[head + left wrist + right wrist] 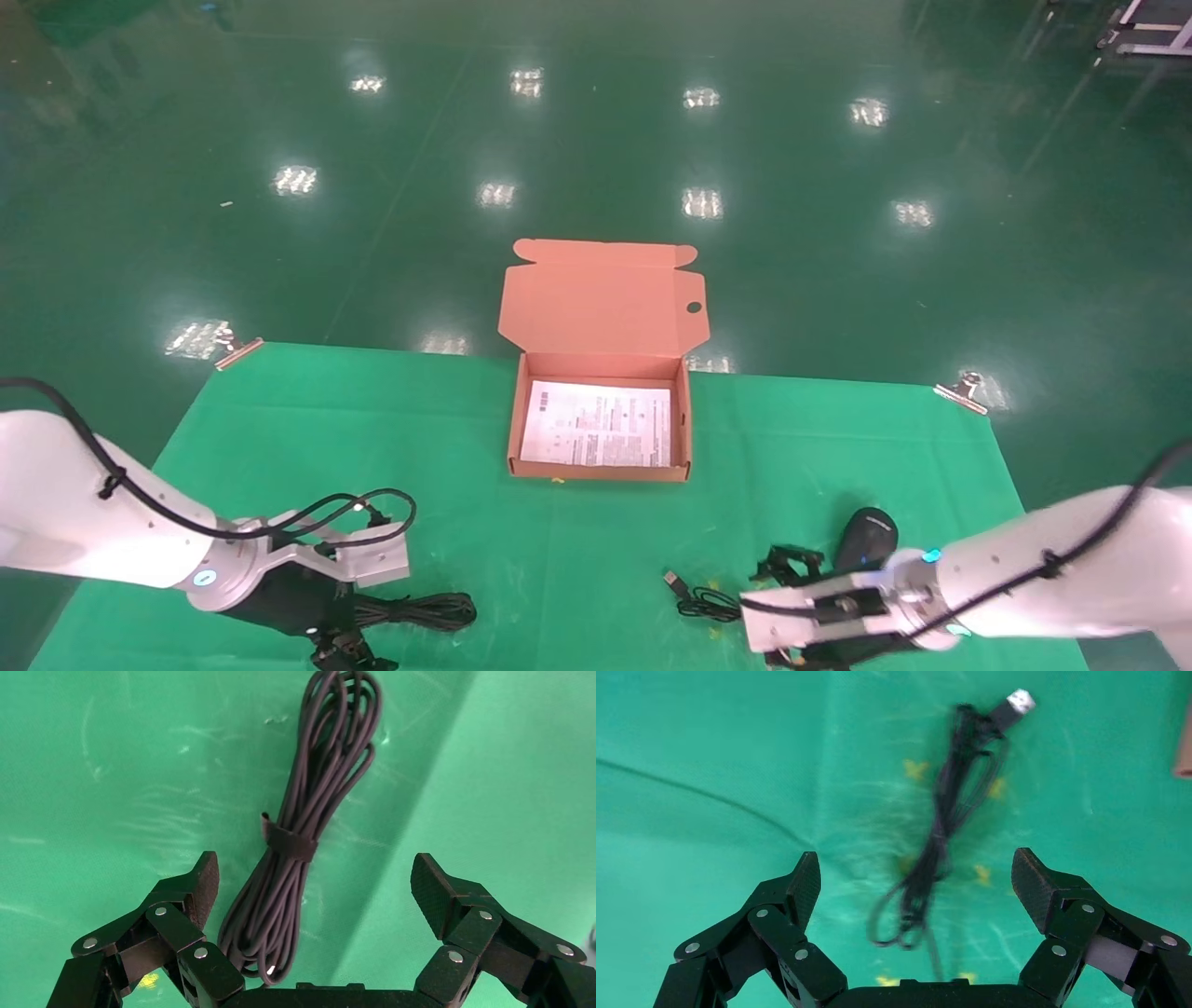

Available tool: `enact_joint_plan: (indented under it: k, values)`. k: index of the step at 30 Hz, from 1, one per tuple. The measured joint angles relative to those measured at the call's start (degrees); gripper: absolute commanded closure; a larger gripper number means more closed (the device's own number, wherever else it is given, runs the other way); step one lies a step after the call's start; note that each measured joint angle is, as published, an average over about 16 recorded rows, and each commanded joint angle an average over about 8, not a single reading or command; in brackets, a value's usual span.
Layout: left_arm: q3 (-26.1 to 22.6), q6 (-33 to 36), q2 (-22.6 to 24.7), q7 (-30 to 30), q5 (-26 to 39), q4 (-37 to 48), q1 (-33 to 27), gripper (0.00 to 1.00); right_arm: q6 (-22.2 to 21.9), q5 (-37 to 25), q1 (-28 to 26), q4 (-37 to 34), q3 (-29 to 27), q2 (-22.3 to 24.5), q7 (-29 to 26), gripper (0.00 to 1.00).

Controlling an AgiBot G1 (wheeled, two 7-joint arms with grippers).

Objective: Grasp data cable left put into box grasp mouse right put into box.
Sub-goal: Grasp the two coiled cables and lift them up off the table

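Box [601, 471] sits open mid-table; data cable [309, 829] lies left-front of it between the released left gripper [313, 888] — mouse [868, 538] right-front, beside the released right gripper [916, 885].

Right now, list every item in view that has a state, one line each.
box: lid flap open, only a printed sheet on its floor.
data cable: bundled with a strap, lying on the cloth, between the open fingers, not gripped.
mouse: on the cloth, outside the box, cord bundled up.
left hand: open, holding nothing.
right hand: open, over the mouse's cord.
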State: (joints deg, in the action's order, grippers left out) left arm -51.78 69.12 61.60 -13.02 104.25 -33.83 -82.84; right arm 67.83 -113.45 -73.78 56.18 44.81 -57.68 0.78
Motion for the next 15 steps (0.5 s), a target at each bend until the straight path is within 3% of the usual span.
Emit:
enact_joint_plan:
  k: [4,5,15]
  values:
    - [0.13,-0.72,0.58,0.83,-0.14,1.98,-0.10,0.87,-1.09,-0.58,-0.14,-1.58,0.17,-1.04,0.16,0.94]
    - [0.16,-0.85,0.67,0.95,-0.17,2.30,-0.11,0.97,-1.29,-0.73,-0.16,-1.80,0.22,-1.21,0.20,1.00]
    - [0.24,-1.07,0.79,1.14,-0.27,2.74,-0.17,1.00,-1.62,-0.96,-0.19,-2.11,0.27,-1.45,0.21,1.00]
